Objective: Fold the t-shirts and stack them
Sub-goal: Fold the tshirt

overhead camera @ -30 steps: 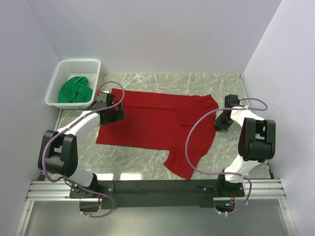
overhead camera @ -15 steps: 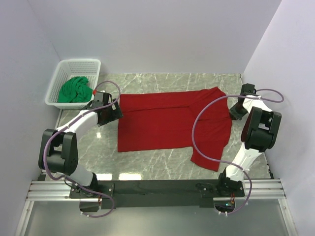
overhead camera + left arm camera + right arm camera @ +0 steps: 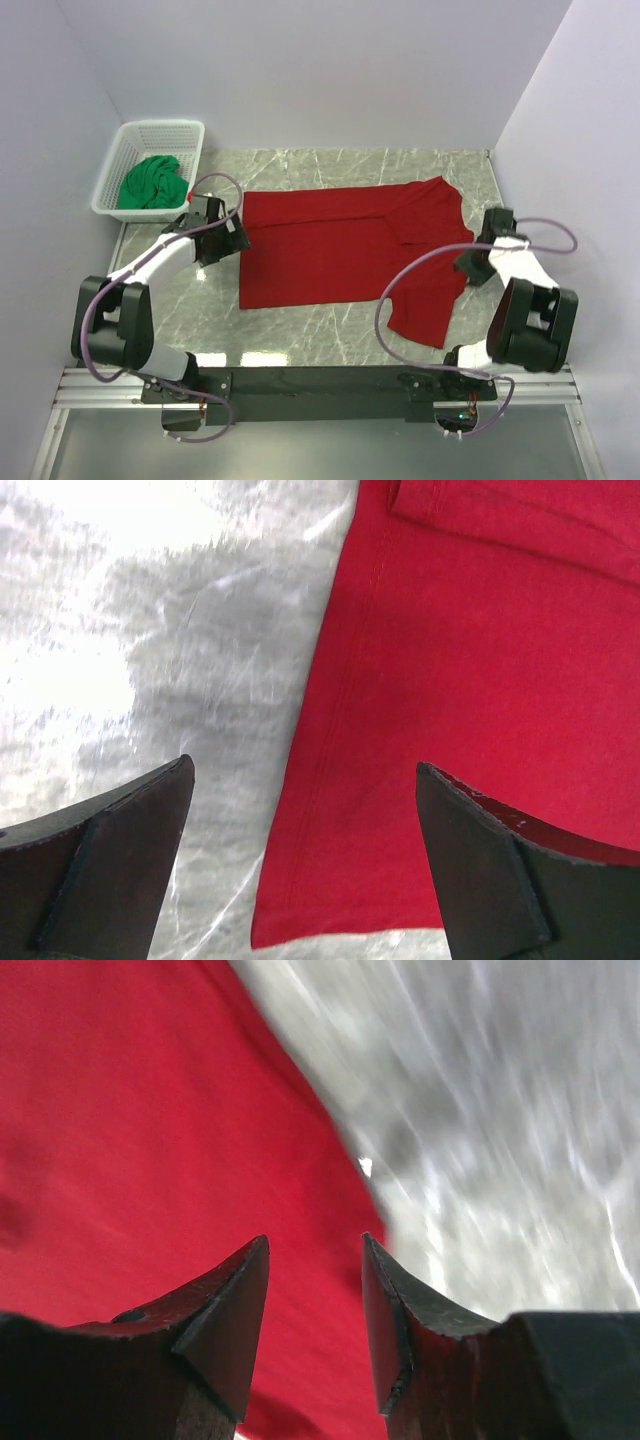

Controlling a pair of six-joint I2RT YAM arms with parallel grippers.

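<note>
The deep red t-shirt (image 3: 330, 245) lies spread flat on the marble table, with its right part bunched and a flap hanging toward the near edge. My left gripper (image 3: 229, 238) hovers wide open over the shirt's left hem; in the left wrist view the gripper (image 3: 302, 770) straddles the hem corner of the red shirt (image 3: 480, 680) with nothing held. My right gripper (image 3: 470, 264) sits at the shirt's right edge. In its wrist view the right gripper (image 3: 315, 1240) has its jaws apart above the red fabric (image 3: 150, 1130). The green t-shirt (image 3: 152, 182) lies crumpled in the basket.
A white lattice basket (image 3: 160, 126) stands at the back left corner of the table (image 3: 300, 325). Walls close in on the left, back and right. The right arm's cable loops over the shirt's near right part.
The shirt was dragged to the right. The right gripper has since opened, let go of the shirt's right edge and moved nearer. The left gripper stays open by the left hem.
</note>
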